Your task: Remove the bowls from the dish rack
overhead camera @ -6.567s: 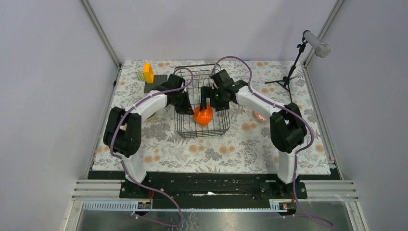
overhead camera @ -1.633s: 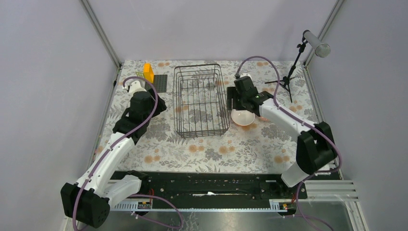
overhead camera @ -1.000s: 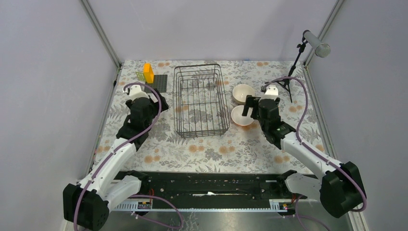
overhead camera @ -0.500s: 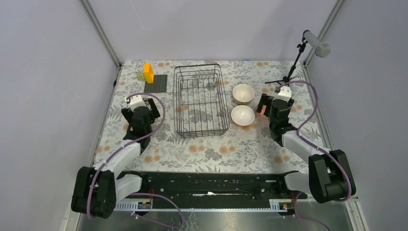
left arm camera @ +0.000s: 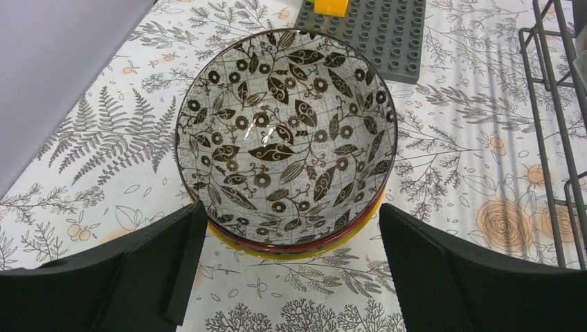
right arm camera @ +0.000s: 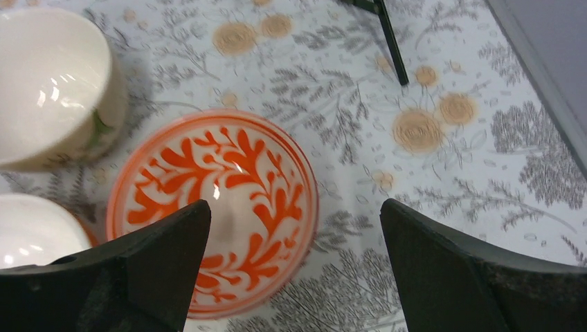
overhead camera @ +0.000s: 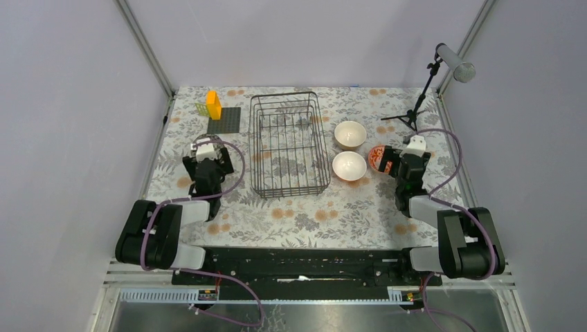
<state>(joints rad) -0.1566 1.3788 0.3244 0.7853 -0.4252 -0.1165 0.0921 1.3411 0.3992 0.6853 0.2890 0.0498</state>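
dish rack (overhead camera: 252, 145): thin black wire, seen as coated metal, faint sheen
leaf-patterned bowl (left arm camera: 285, 135): glazed ceramic, glossy, highlight seen inside
red-fern bowl (right arm camera: 214, 207): smooth glossy glaze
far white bowl (overhead camera: 350, 134), near white bowl (overhead camera: 349, 166): smooth, glossy
counter cover (overhead camera: 311, 214): printed floral sheet, matt
studded plate (left arm camera: 377, 31): grey plastic, matt
end effector fingers (left arm camera: 450, 283): black, matt, finely textured

I see flowered tablecloth (overhead camera: 304, 207) carrying: dish rack (overhead camera: 325, 149) in middle; far white bowl (overhead camera: 350, 135), near white bowl (overhead camera: 349, 166), red-patterned bowl (right arm camera: 214, 207) to right; bowl stack (left arm camera: 285, 135), grey studded plate (overhead camera: 225, 121) to left; tripod (overhead camera: 408, 117) at far right.
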